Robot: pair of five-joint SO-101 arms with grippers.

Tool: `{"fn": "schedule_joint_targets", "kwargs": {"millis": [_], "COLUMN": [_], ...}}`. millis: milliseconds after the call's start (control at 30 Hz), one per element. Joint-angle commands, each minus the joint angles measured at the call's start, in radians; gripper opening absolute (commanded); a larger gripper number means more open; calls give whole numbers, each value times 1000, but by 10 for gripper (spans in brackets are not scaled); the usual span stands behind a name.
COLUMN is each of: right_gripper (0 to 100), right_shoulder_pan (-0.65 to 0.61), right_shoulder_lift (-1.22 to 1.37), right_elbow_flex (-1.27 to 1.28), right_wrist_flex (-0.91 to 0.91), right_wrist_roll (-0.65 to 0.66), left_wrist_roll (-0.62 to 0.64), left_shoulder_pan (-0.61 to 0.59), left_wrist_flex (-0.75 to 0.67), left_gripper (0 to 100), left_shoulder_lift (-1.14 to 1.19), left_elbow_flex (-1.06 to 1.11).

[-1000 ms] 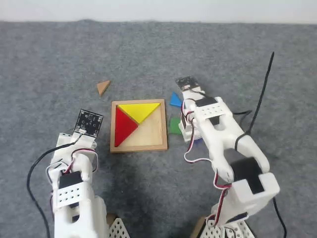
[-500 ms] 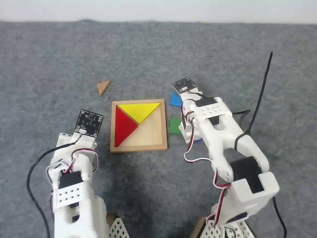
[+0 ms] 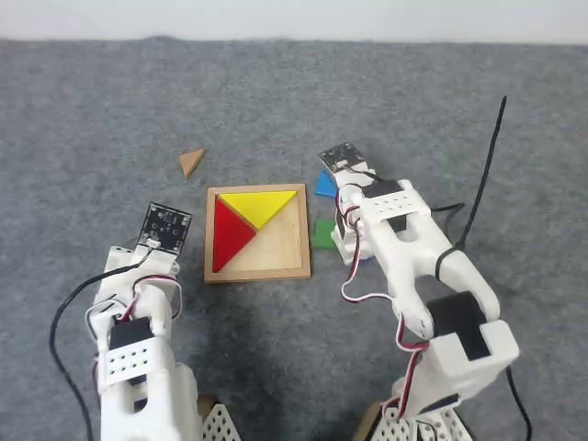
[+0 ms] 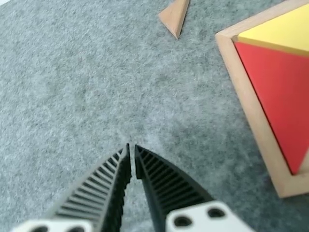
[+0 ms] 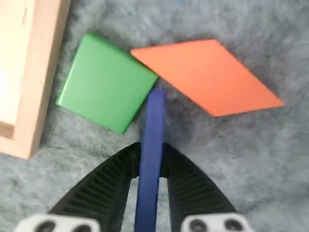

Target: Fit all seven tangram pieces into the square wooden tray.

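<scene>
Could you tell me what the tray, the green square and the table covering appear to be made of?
Tray: pale bare wood, judging by its tan, matt rim. Green square: probably painted wood; smooth, even colour with a slight sheen, though plastic is possible. Table covering: grey felt or short-pile carpet, with a fuzzy, fibrous surface.

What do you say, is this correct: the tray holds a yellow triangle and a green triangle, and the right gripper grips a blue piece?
Not quite. The high view shows that the tray holds a red triangle, not a green one, next to the yellow triangle. The rest stands: the right gripper does grip a blue piece.
</scene>
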Motion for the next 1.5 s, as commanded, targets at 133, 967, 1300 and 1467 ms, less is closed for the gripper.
{"fn": "schedule_joint_targets", "kwargs": {"millis": [133, 967, 1300, 1467], "right_gripper": [27, 6, 6, 6], "right_shoulder_pan": [79, -298, -344, -341], "right_shoulder_lift": [-134, -53, 231, 291], "right_elbow_flex": [-35, -414, -585, -640], "right_wrist_flex": [-4, 259, 352, 404], "right_wrist_roll": [11, -338, -404, -404], "left_wrist_roll": [-12, 43, 41, 41], "left_shoulder_pan": [-8, -51, -51, -51], "left_wrist_flex": [-23, -26, -26, -26], "left_gripper": [13, 13, 13, 13], "left_shoulder_lift": [-18, -18, -18, -18], "left_elbow_flex": [-12, -28, -27, -27]}}
